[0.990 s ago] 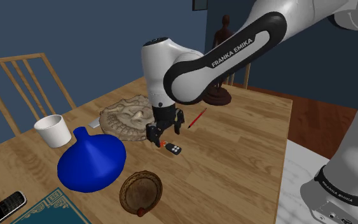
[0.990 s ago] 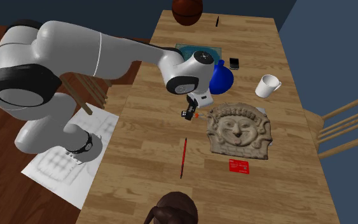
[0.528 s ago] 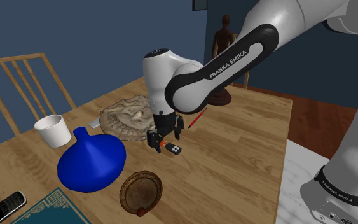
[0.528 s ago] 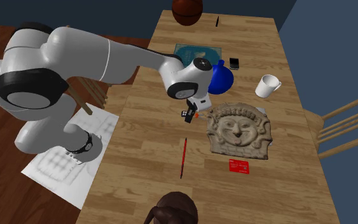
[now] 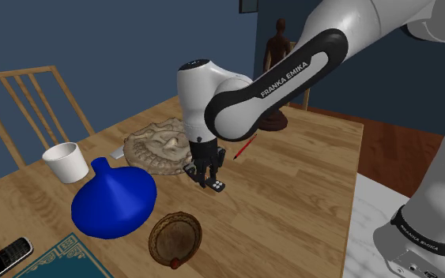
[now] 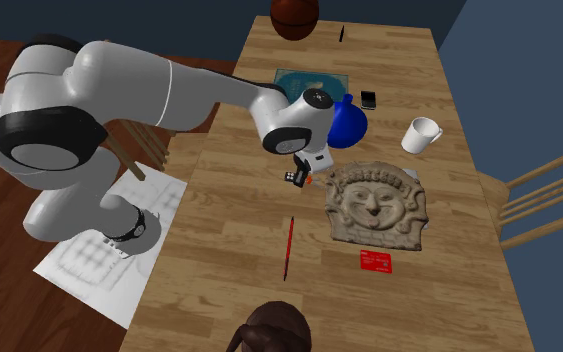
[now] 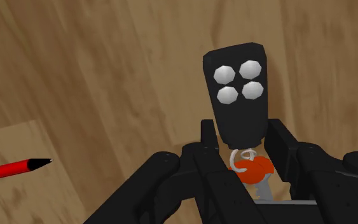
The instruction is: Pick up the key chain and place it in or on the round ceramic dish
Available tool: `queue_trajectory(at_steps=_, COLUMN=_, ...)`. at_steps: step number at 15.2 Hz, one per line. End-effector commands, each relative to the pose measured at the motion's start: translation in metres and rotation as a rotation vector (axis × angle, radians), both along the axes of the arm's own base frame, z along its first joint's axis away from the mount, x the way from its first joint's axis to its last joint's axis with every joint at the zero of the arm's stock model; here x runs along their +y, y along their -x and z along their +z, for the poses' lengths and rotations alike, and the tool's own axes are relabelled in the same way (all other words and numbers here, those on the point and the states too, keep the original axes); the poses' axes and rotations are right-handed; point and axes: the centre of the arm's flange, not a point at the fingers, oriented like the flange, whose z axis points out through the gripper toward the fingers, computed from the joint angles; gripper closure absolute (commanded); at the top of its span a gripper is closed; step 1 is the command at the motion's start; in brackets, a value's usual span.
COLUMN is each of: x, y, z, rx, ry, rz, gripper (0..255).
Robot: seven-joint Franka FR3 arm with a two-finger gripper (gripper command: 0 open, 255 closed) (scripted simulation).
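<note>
Wooden tabletop [image 5: 307, 182] under everything. White Franka arm [image 5: 276, 79] reaching down over it, hand pointing at the surface. Blue vase [image 5: 114, 201] and stone face relief [image 5: 157, 146] on the shoulder view's left of the jaws. Brown round dish [image 5: 175, 237] near, toward that view's lower left, just beside the vase. Red pen [image 7: 12, 168] off to one side, apart from the jaws.

Key chain [image 7: 238, 89] flat on the tabletop directly below the jaws: black four-button fob, orange tag and ring at the palm end. Jaws pinching the fob's ring end, one finger against each long edge, no gap seen. Fob's long axis at right angles to the closing line, free end pointing away from the palm.

Judged: grasp made, lift not yet begun. Next: straight up, then a short carry to the dish, vase alongside the path.
</note>
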Motion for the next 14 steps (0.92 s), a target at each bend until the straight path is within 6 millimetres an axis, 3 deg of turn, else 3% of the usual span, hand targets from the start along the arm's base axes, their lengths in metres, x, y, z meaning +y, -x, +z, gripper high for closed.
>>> queue_trajectory(at_steps=1, x=-0.004, y=-0.001, z=-0.004, rx=0.009, ry=0.008, rz=-0.005, gripper=255)
queue_trajectory(at_steps=7, x=-0.004, y=-0.001, z=-0.004, rx=0.008, ry=0.008, rz=-0.005, gripper=255)
queue_trajectory(at_steps=14, x=-0.004, y=-0.001, z=0.032, rx=0.008, ry=0.008, rz=-0.005, gripper=255)
